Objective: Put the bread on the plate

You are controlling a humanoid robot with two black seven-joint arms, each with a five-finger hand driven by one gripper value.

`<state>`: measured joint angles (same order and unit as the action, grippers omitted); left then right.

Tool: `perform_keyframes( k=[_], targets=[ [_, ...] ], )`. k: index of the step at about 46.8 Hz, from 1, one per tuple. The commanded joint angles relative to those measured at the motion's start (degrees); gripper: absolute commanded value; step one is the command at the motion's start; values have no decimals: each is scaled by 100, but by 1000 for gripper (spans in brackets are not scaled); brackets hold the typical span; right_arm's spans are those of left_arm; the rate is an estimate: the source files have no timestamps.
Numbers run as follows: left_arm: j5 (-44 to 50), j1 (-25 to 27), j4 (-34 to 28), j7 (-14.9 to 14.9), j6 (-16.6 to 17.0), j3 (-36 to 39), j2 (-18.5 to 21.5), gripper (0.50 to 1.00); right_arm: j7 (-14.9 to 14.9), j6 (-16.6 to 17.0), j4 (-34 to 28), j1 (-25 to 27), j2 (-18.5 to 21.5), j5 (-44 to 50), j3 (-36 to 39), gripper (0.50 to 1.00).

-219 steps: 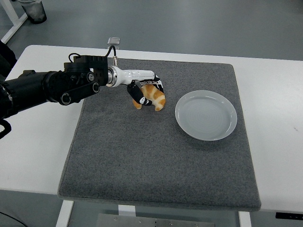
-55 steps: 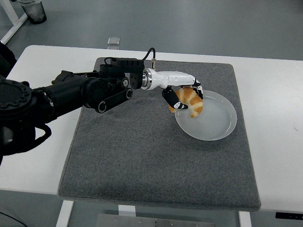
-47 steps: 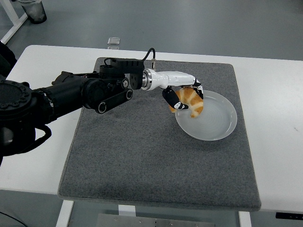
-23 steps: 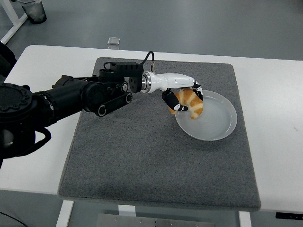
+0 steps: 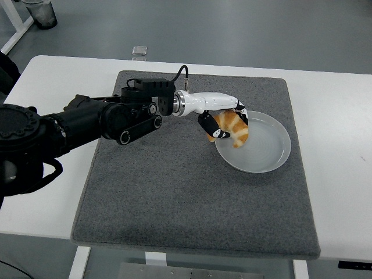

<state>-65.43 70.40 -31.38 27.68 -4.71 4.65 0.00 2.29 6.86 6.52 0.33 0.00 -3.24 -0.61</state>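
Note:
An orange-brown piece of bread (image 5: 233, 127), shaped like a croissant, sits at the left rim of the round pale plate (image 5: 267, 152) on the grey mat. My left hand (image 5: 225, 123) reaches in from the left on a black arm with a white forearm. Its fingers curl around the bread, with the thumb (image 5: 210, 131) on the near side, over the plate's left edge. The bread's lower end touches the plate's inner surface. The right arm does not show.
A grey mat (image 5: 174, 192) covers most of the white table (image 5: 343, 145). A small square grey object (image 5: 139, 50) lies at the table's far edge. A dark bin (image 5: 40, 13) stands on the floor at the top left.
Since 4.7 s ago the left hand carried the bread rightwards from the mat's middle to the plate's left rim. Over the last second the hand and bread shifted slightly left and down.

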Motion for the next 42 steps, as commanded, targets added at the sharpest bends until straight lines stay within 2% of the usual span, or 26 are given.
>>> perform_keyframes(
  k=[1, 15, 22, 30, 36, 42],
  targets=[
    [83, 0, 0, -8, 75, 0, 0, 913, 0, -1, -1, 2, 0, -1, 0, 952],
    [549, 9, 0, -8, 286, -61, 0, 986, 0, -1, -1, 2, 0, -1, 0, 952],
    [1067, 61, 0, -8, 426, -87, 0, 990, 0, -10, -1, 2, 0, -1, 0, 952],
    [2042, 123, 62, -8, 515, -263, 0, 992, 0, -27, -1, 2, 0, -1, 0, 952],
    [3140, 105, 114, -52, 506, -816, 0, 992, 0, -27, -1, 2, 0, -1, 0, 952],
    [4414, 44, 544, -96, 453, -1423, 0, 992, 0, -36, -1, -7, 0, -1, 0, 954]
  ],
)
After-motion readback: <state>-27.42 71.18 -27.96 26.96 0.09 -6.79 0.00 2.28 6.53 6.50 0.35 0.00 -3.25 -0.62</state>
